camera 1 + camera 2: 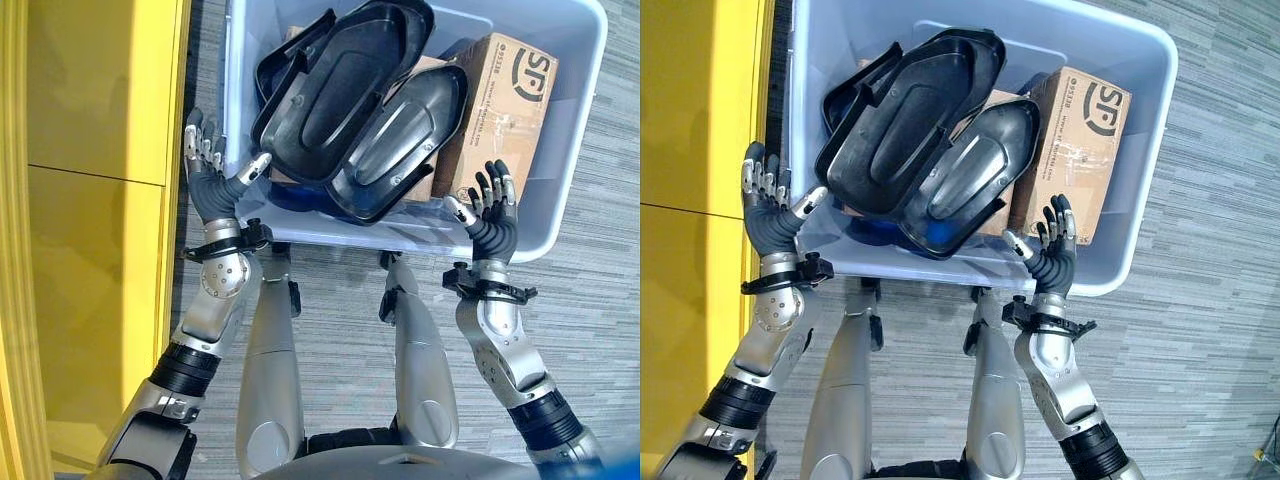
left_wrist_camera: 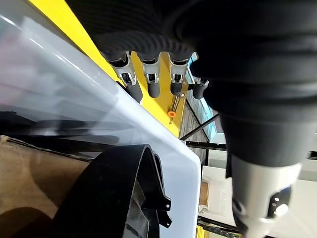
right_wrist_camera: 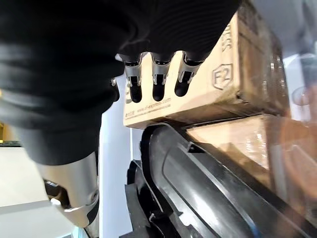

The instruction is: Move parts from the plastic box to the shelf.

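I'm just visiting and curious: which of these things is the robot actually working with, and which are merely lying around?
Part of the job:
plastic box
black moulded parts inside it
left hand, open, at the box's side
right hand, open, at its near rim

Just there:
cardboard box in the plastic box
yellow cabinet beside it
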Controlling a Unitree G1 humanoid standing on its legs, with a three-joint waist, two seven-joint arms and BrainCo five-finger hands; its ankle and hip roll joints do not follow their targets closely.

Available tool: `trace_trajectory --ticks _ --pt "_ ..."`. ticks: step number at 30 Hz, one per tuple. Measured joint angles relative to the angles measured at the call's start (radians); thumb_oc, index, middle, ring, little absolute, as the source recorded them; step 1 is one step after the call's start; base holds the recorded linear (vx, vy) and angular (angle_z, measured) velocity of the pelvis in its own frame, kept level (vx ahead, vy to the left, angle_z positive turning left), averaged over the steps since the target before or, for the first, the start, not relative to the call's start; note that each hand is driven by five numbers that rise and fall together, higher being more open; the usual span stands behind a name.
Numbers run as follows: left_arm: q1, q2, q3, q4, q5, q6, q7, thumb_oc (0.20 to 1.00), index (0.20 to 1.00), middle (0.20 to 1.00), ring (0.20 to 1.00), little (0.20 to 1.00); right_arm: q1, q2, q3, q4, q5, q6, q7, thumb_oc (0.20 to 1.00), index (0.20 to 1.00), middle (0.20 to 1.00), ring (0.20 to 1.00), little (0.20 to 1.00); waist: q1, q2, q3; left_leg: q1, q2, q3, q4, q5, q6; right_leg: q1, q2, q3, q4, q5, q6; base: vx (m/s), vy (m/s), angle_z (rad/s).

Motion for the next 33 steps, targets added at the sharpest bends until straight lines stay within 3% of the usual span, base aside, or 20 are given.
trace_trajectory --ticks 7,18,33 --pt "-0.001 0.001 -0.008 -0.005 -0.001 0.010 -0.007 1.000 1.000 1.000 1.000 1.000 -0.018 -0.030 0.114 -0.001 0.248 -0.020 0.051 1.000 1.000 1.000 1.000 1.000 0.005 0.000 0.000 0.000 0.000 0.002 0.000 0.000 0.000 0.000 0.000 0.001 -0.002 0.003 -0.001 0.00 0.000 0.00" --pt "-0.015 -0.002 -0.023 -0.005 -0.023 0.024 -0.009 1.000 1.000 1.000 1.000 1.000 -0.057 -0.064 0.104 -0.001 0.299 -0.023 0.080 1.000 1.000 1.000 1.000 1.000 0.027 0.001 0.000 0.011 0.001 0.011 -0.006 0.000 0.000 0.002 0.000 0.012 -0.001 0.003 -0.001 0.00 0.000 -0.01" --pt "-0.036 -0.004 -0.043 -0.003 -0.062 0.041 -0.009 1.000 1.000 1.000 1.000 1.000 -0.140 -0.047 0.152 0.097 0.438 -0.030 0.067 1.000 1.000 1.000 1.000 1.000 0.039 0.004 -0.002 0.017 0.000 0.010 -0.005 0.001 0.000 0.006 -0.001 0.011 0.006 0.002 -0.001 0.01 0.001 0.00"
